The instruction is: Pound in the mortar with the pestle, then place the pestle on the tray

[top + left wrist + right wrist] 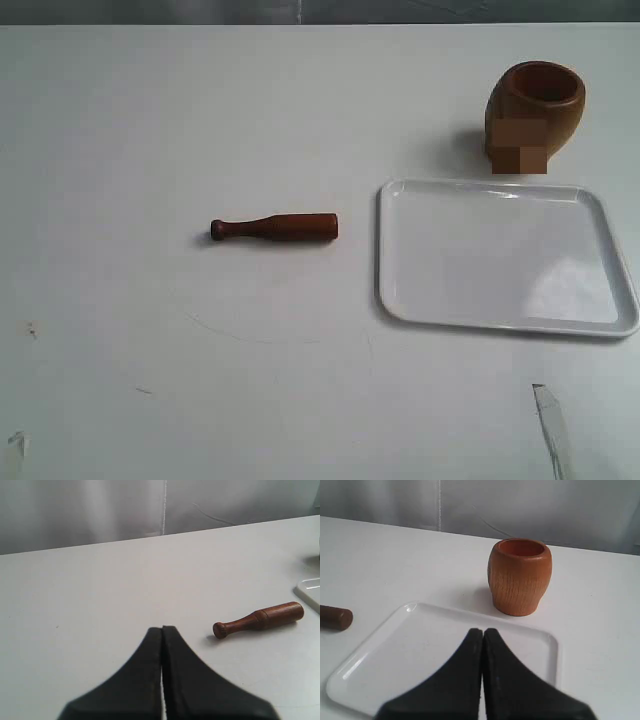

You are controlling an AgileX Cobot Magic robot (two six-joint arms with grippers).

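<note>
Nearest in, the left jaws and the right jaws are both pressed tip to tip with nothing between them, so no grasp is on. Out ahead of the left jaws, and well apart from them, the pestle [275, 228] lies flat on the white counter [150, 130]. Its thick end points toward the tray [382, 250], near the rim but not touching, and its knobbed handle points away. It's solid turned wood, so I'd call it stiff, light and hardly fragile, but it's round and smooth and likely to roll or slip under a sloppy pinch. The best hold, I'd judge, is crosswise on the upper part of the body toward the neck, leaving the fat end free for pounding. As for looks, it's reddish-brown with a slight sheen, a straight thick body tapering to a narrow neck and a darker ringed knob. The tray is white and low-rimmed. Farthest back, beyond the tray's far right corner, the mortar [535, 115] stands upright, light-brown, mouth open.
</note>
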